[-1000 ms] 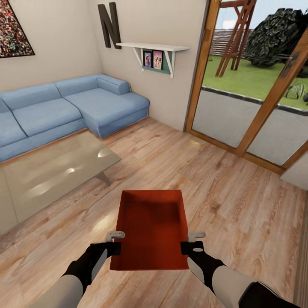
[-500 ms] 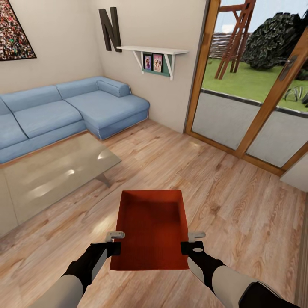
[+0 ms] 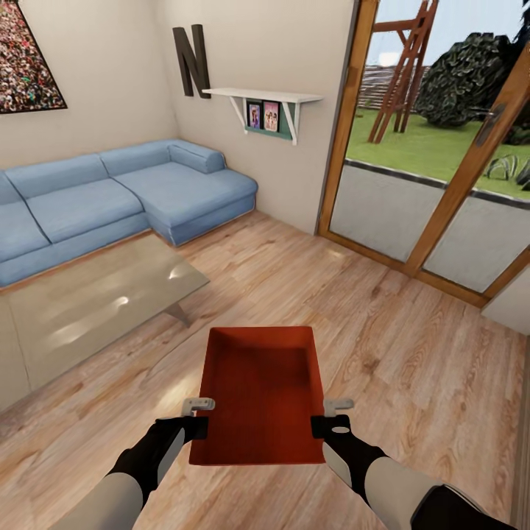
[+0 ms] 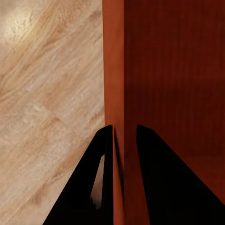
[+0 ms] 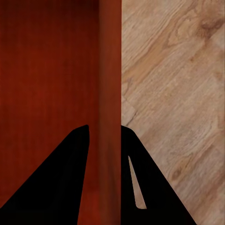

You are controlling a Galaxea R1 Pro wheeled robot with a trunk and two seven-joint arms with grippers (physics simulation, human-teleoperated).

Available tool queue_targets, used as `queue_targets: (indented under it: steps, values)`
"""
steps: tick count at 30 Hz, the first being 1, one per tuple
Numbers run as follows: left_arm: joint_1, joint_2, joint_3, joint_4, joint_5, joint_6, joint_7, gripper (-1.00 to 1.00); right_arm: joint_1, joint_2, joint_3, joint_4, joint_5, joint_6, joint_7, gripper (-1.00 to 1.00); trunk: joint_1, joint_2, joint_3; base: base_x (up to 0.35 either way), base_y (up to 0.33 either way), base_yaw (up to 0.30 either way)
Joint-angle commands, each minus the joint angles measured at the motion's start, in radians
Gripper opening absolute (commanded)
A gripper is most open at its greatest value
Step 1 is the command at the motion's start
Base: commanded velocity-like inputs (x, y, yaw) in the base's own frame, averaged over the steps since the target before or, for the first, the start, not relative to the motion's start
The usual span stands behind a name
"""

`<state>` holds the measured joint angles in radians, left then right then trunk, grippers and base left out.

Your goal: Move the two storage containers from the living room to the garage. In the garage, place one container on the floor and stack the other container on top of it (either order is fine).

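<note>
Head view, left to right: blue corner sofa point(image 3: 125, 195) at 10 o'clock, glass coffee table point(image 3: 96, 294) at 9 o'clock in front of it, wall shelf point(image 3: 265, 96) at 12 o'clock, wood-framed glass doors point(image 3: 442, 162) at 2 o'clock. One orange-red storage container point(image 3: 258, 397) sits at 6 o'clock, held level above the light wood-plank floor point(image 3: 412, 368), open top up. Left gripper point(image 3: 197, 417) clamps its left wall, one finger inside and one outside; right gripper point(image 3: 330, 416) clamps its right wall the same way.
</note>
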<state>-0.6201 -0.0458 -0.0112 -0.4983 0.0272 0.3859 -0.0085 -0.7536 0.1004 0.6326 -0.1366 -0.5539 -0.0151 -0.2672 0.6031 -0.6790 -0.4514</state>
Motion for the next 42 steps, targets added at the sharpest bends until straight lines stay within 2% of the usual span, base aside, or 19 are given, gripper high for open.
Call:
queue_targets:
  steps: [1,42]
  values:
    - [0.000,-0.002,0.006,0.001,0.000,0.005,0.003,-1.00,-0.001,0.001,-0.024,-0.001,0.012,-0.028,-0.033,-1.00,0.000,-0.001,0.001,0.000,0.000,0.000]
    - [0.000,-0.002,0.006,0.001,0.000,0.005,0.003,-1.00,-0.001,-0.001,-0.024,-0.001,0.012,-0.028,-0.031,-1.00,0.000,-0.001,0.064,0.000,0.000,0.000]
